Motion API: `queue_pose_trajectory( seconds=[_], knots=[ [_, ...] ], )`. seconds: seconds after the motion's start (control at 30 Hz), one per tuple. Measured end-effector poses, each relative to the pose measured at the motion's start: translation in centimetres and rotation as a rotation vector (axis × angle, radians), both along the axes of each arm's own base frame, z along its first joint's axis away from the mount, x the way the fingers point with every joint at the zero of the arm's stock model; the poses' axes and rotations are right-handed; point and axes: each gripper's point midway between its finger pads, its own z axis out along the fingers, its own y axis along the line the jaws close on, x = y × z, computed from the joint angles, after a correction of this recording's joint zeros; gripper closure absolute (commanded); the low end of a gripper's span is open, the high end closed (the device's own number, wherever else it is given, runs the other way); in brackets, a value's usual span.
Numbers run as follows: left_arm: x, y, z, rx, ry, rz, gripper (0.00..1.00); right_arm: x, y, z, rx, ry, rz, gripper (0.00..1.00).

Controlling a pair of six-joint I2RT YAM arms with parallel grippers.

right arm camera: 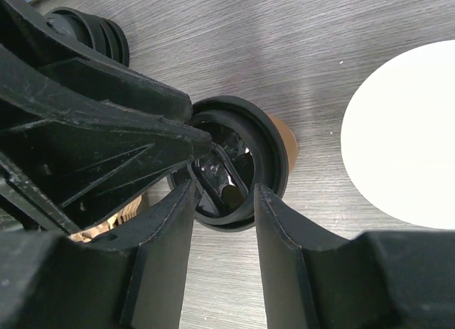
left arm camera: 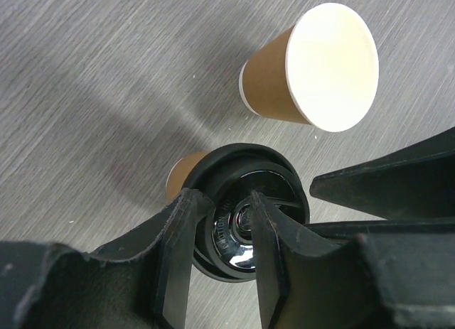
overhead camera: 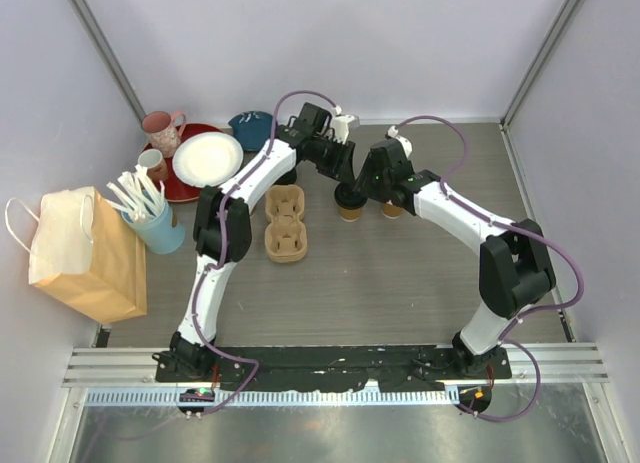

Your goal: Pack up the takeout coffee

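Step in hand: both arms crowd over one takeout coffee (overhead camera: 350, 205) at mid-table (overhead camera: 400, 283). I read this as pressing the lid down onto the cup, and it isn't lifted yet.
Takeout coffee: upright on the table with its black lid (left arm camera: 279, 167) on, just beside the lidless cup (overhead camera: 392, 209). The cardboard carrier (overhead camera: 285, 223) is near, toward the left arm's side.
Left gripper (left arm camera: 222, 198): jaws part-way apart, poised right over the lid, nothing clamped between them.
Right gripper (right arm camera: 224, 189): same story, jaws apart with the lid below the gap. The wrist views don't settle whether either one's fingers touch the lid.
Next move: both arms back off from the lid, leaving the cup standing. One should then drop its fingers round the cup wall below the lid, close gently, lift straight and seat the cup in a carrier well without tilting.
Paper bag (overhead camera: 85, 253): stands at the far left, plain.
Writing: no brand or label on cup, bag or carrier. There are some raised marks on the lid, too blurred to read.
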Motion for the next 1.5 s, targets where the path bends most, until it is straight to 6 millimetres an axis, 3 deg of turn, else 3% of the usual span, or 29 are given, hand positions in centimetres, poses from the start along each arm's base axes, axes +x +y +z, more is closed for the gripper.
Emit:
queue_pose_trajectory(
  seconds=[0.27,0.7,1.0,1.2,1.33,1.5],
  knots=[
    [-0.9,1.0,-1.0,0.032,0.027,0.021,0.60,0.4,0.2,-0.7,-0.003,0.002,-0.001,0.53],
    [-2.4,2.9,-0.7,0.068,0.055,0.055,0.60,1.9,0.8,-1.0,-0.042,-0.013,0.038,0.55],
    [-4.7,4.2,-0.9,0.088,0.098,0.060,0.61,3.2,0.8,1.0,-0.142,-0.051,0.108,0.54],
    [-4.9,4.1,-0.8,0.078,0.115,0.068,0.61,2.1,-1.3,1.8,-0.214,-0.053,0.059,0.59],
    [-4.5,3.8,0.2,0.062,0.102,0.078,0.62,0.6,-3.0,2.0,-0.243,-0.042,0.013,0.57],
    [-3.1,2.6,3.8,0.006,0.024,0.080,0.63,0.0,-3.3,1.2,-0.239,-0.016,-0.001,0.57]
  ],
)
